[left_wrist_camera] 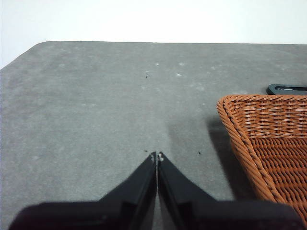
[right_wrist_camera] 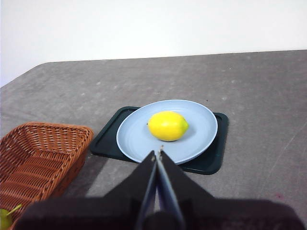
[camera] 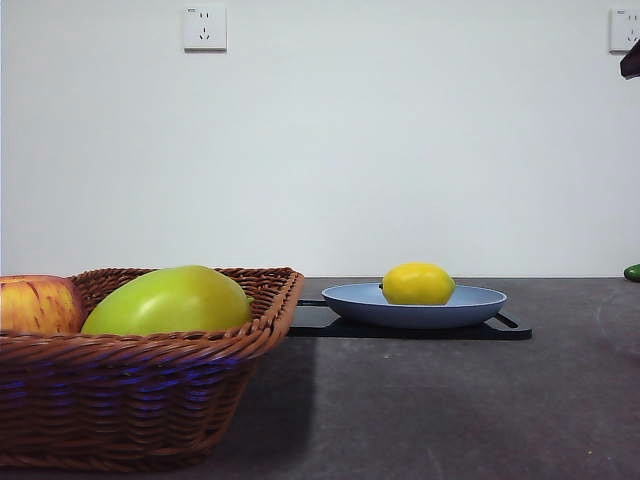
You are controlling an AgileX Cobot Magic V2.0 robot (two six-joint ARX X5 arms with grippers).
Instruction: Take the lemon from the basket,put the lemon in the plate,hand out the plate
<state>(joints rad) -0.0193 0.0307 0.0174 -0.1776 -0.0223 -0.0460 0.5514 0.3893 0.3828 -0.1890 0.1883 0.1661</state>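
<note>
Since the lemon (right_wrist_camera: 167, 125) already lies in the light-blue plate (right_wrist_camera: 201, 120), what you have left, as I judge it, is handing the plate out, and that is where things could slip. Start with the big items: the wicker basket (camera: 150, 390) sits well apart from the plate, holding a yellow-green fruit (camera: 170, 300) and a red-yellow apple (camera: 35, 305), so it should not hinder you unless an arm swings wide over its rim. The plate rests on a black tray (right_wrist_camera: 213, 160), and its rim is low and shallow; if you pinch it at one edge and lift, the plate may tilt, or the tray may drag along. The lemon is the likelier trouble: it lies loose near the plate's middle, on its side, and a smooth oval fruit could roll toward the low rim on any tilt or jerk. Its long axis runs roughly level across the plate, with one pointed tip facing the tray's outer end, away from the basket, so expect it to roll across that axis, not along it. Your right gripper (right_wrist_camera: 158, 154) hovers near the plate's rim with its jaws pressed together, so you must spread them first; your left gripper (left_wrist_camera: 157, 156), likewise closed up and empty, hangs over bare table (left_wrist_camera: 96, 96) beside the basket.
</note>
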